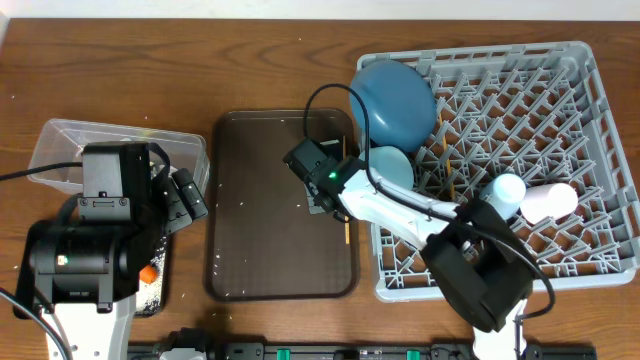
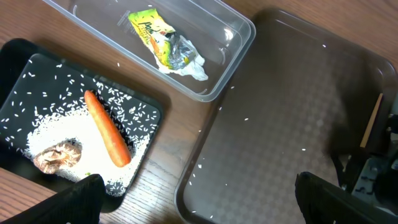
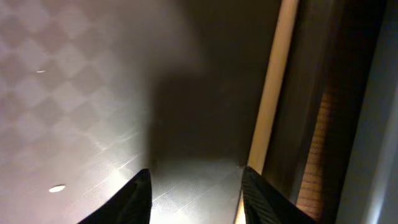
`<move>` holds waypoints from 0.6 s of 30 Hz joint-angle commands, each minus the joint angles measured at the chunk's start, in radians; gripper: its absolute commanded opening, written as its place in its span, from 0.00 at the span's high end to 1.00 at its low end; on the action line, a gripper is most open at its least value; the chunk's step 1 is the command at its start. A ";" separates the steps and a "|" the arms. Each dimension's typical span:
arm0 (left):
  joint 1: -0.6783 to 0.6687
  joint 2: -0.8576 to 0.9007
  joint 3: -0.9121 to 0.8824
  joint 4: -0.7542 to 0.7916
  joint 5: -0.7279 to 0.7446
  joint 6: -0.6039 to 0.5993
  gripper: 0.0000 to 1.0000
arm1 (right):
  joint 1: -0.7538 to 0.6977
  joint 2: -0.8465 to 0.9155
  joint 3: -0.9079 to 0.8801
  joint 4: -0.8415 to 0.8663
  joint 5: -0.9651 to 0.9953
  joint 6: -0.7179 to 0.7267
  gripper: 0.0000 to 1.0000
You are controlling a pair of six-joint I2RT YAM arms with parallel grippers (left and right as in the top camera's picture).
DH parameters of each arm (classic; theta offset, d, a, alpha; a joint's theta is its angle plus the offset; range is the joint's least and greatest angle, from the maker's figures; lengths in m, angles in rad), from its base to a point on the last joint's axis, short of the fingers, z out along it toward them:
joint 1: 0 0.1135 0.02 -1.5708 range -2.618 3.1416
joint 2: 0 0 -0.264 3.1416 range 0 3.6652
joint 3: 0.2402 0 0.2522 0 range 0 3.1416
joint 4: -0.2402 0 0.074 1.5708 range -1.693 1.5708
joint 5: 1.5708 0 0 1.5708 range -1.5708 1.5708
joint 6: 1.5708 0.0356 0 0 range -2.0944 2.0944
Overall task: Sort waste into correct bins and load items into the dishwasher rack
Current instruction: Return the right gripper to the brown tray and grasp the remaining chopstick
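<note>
The right gripper (image 3: 196,186) hangs low over the brown serving tray (image 3: 74,93), jaws partly apart and empty; 1 wooden chopstick (image 3: 273,93) lies just outside one finger, along the tray's wall; closing here would likely miss or flick it; the left gripper (image 2: 199,199) gapes wide, empty.

Left arm (image 1: 80,255), lower left of frame: black boxy housings, white base link. Right arm (image 1: 400,208), centre-right: white link, black joints, green indicator light (image 1: 333,177), black cable (image 1: 335,86) looped above. Right gripper fingers (image 3: 138,199): black, tapered.
</note>
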State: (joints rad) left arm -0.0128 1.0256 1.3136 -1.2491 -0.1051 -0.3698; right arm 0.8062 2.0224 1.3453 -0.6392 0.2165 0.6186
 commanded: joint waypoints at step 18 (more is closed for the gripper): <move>0.006 0.001 0.007 -0.001 -0.012 -0.009 0.02 | -0.026 0.037 -0.001 0.020 -0.094 0.035 0.65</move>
State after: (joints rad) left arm -0.0132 1.0256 1.3136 -1.2491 -0.1051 -0.3698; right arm 0.7818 2.0266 1.3453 -0.6373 0.1867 0.6666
